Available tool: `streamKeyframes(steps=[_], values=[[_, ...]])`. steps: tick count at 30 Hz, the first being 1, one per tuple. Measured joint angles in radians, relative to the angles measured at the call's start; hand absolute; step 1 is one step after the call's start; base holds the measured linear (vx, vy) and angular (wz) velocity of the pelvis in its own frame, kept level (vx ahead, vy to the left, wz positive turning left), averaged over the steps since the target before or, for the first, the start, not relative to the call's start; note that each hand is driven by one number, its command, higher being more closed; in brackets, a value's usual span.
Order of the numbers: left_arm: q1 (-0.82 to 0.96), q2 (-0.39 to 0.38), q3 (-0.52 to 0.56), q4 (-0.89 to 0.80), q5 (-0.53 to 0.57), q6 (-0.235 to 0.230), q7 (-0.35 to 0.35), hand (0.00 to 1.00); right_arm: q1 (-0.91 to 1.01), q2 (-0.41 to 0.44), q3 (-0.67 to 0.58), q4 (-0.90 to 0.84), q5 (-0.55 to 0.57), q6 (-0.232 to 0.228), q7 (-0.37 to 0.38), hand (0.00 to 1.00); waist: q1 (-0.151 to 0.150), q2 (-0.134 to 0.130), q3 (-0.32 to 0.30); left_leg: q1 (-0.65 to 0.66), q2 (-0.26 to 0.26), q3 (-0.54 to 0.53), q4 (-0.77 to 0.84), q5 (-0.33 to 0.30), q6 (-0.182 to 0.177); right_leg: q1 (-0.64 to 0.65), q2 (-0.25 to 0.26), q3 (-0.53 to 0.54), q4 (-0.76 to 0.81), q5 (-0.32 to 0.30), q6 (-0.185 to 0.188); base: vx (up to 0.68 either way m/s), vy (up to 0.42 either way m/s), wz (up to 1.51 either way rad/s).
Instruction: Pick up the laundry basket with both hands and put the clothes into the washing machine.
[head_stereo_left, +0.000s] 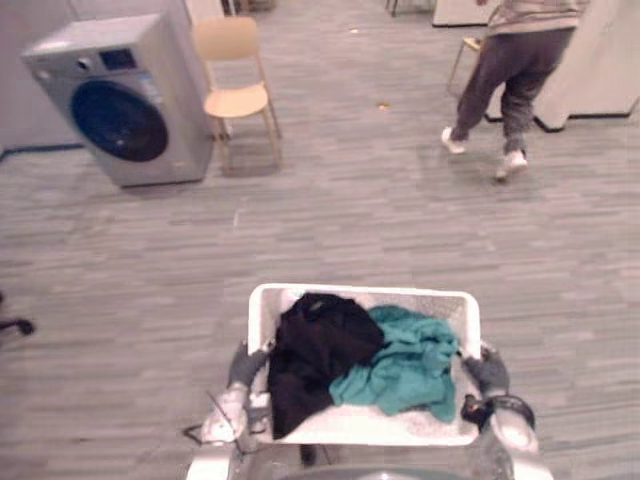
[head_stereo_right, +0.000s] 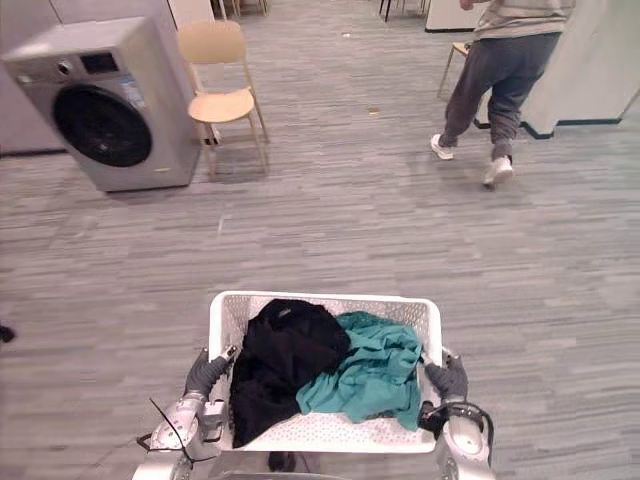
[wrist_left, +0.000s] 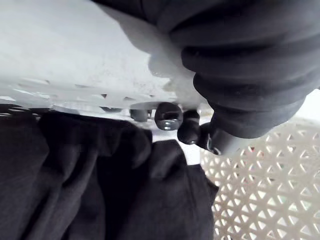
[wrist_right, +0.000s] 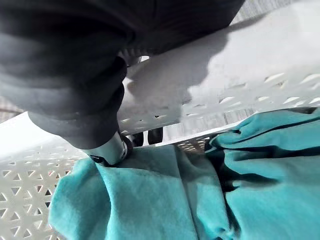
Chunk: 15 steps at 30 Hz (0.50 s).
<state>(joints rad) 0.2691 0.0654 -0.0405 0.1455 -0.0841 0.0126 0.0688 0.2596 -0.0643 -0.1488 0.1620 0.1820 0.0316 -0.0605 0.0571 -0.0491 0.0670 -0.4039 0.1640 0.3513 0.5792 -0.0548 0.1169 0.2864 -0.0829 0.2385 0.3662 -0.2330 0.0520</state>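
Close in, left hand (head_stereo_left: 245, 368) and right hand (head_stereo_left: 490, 372) grip the end rims of the white lattice laundry basket (head_stereo_left: 360, 292), long axis side to side; black garment (head_stereo_left: 320, 350) left, teal garment (head_stereo_left: 405, 365) right. Washing machine (head_stereo_left: 125, 100) far left.

- Left hand (head_stereo_left: 246, 367), left of laundry basket (head_stereo_left: 360, 293): dark ribbed cover, silver-grey arm, dark-tipped silver fingers (wrist_left: 170, 116).
- Right hand (head_stereo_left: 490, 372), right of laundry basket: dark ribbed cover.
- Person (head_stereo_left: 515, 50), well beyond laundry basket: striped top, dark grey trousers, white shoes.
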Motion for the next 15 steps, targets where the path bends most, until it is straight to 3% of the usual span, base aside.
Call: streamKeyframes(steps=[1,2,3,4,5,6,7,8,9,10,11,13,14,15], values=[[0.008,0.007,-0.005,-0.001,0.000,0.002,0.000,1.00,-0.003,0.010,-0.003,0.003,-0.003,0.000,0.001,1.00,0.017,0.012,0.011,-0.052,0.030,0.017,0.147,-0.029,0.002,0.002,0.022,0.012,0.050,0.054,0.010,0.81,0.402,-0.36],[0.029,0.021,-0.021,-0.002,-0.001,0.002,0.000,1.00,0.030,0.027,0.000,0.011,-0.007,-0.006,0.002,1.00,0.014,-0.037,-0.020,-0.032,-0.042,0.021,0.094,-0.047,-0.040,-0.025,-0.009,0.010,0.165,0.113,0.079,0.60,0.410,-0.21],[0.051,0.027,-0.045,-0.009,-0.001,-0.001,0.003,1.00,0.071,0.018,-0.007,0.023,0.000,-0.028,0.014,1.00,0.012,-0.063,-0.049,0.077,-0.116,0.017,-0.082,-0.083,0.012,-0.104,-0.012,0.018,0.382,0.293,0.214,0.71,0.421,0.43],[0.039,0.046,-0.050,-0.005,0.002,0.002,0.005,1.00,0.073,0.036,-0.010,0.047,0.020,-0.030,0.019,1.00,-0.026,-0.114,-0.069,0.134,-0.188,0.005,-0.134,-0.131,0.013,-0.212,-0.029,0.033,0.616,0.407,0.218,0.70,0.304,0.41],[0.033,0.043,-0.051,-0.005,0.003,0.004,0.007,1.00,0.066,0.035,-0.010,0.048,0.031,-0.031,0.020,1.00,-0.032,-0.113,-0.065,0.183,-0.215,0.010,-0.155,-0.152,0.014,-0.321,-0.029,0.035,0.758,0.396,0.215,0.76,0.228,0.32],[0.029,0.042,-0.056,-0.005,0.003,0.004,0.010,1.00,0.061,0.031,-0.013,0.048,0.035,-0.030,0.021,1.00,-0.036,-0.094,-0.046,0.254,-0.227,0.011,-0.188,-0.160,0.016,-0.397,-0.023,0.030,0.844,0.336,0.209,0.59,0.190,-0.18],[0.018,0.042,-0.076,-0.005,0.010,0.003,0.016,1.00,0.074,0.026,-0.029,0.046,0.048,-0.033,0.024,1.00,-0.041,-0.053,-0.019,0.364,-0.229,0.007,-0.250,-0.159,0.015,-0.478,-0.006,-0.005,0.901,0.227,0.182,0.56,0.214,-0.16],[0.014,0.042,-0.087,-0.005,0.016,0.003,0.016,1.00,0.085,0.025,-0.037,0.045,0.060,-0.038,0.025,1.00,-0.042,-0.024,-0.011,0.409,-0.228,0.004,-0.283,-0.158,0.014,-0.515,-0.002,-0.031,0.902,0.187,0.168,0.50,0.209,0.02],[0.004,0.043,-0.104,-0.005,0.019,0.003,0.017,1.00,0.101,0.022,-0.044,0.032,0.080,-0.051,0.025,1.00,-0.054,0.021,-0.003,0.483,-0.229,-0.010,-0.339,-0.159,0.003,-0.585,-0.008,-0.091,0.850,0.111,0.134,0.49,0.207,0.15],[-0.002,0.043,-0.107,-0.005,0.020,0.002,0.016,1.00,0.109,0.021,-0.047,0.019,0.085,-0.060,0.025,1.00,-0.063,0.030,-0.001,0.514,-0.231,-0.018,-0.356,-0.160,0.001,-0.611,-0.008,-0.122,0.796,0.083,0.117,0.38,0.155,0.32],[-0.021,0.044,-0.108,-0.006,0.016,-0.002,0.017,1.00,0.111,0.018,-0.046,-0.016,0.085,-0.065,0.026,1.00,-0.076,0.040,-0.004,0.560,-0.237,-0.034,-0.386,-0.170,-0.017,-0.648,-0.007,-0.168,0.638,0.039,0.077,0.53,0.117,0.39],[-0.049,0.046,-0.105,-0.007,0.017,-0.012,0.019,1.00,0.118,0.030,-0.047,-0.024,0.115,-0.073,0.025,1.00,-0.074,0.031,-0.012,0.604,-0.243,-0.050,-0.392,-0.201,-0.066,-0.647,0.030,-0.204,0.321,0.056,0.035,0.60,0.068,0.40],[-0.046,0.061,-0.103,-0.019,0.017,-0.015,0.018,1.00,0.123,0.035,-0.037,-0.029,0.124,-0.077,0.023,1.00,-0.078,-0.020,-0.022,0.632,-0.279,-0.062,-0.386,-0.210,-0.079,-0.623,0.045,-0.213,0.145,0.184,-0.081,0.55,0.040,-0.06],[-0.043,0.036,-0.100,-0.005,0.017,-0.015,0.024,1.00,0.103,0.010,-0.034,-0.016,0.126,-0.062,0.018,1.00,-0.064,0.010,-0.023,0.637,-0.254,-0.067,-0.338,-0.218,-0.092,-0.587,0.057,-0.209,0.122,0.156,-0.079,0.54,0.055,-0.14]])
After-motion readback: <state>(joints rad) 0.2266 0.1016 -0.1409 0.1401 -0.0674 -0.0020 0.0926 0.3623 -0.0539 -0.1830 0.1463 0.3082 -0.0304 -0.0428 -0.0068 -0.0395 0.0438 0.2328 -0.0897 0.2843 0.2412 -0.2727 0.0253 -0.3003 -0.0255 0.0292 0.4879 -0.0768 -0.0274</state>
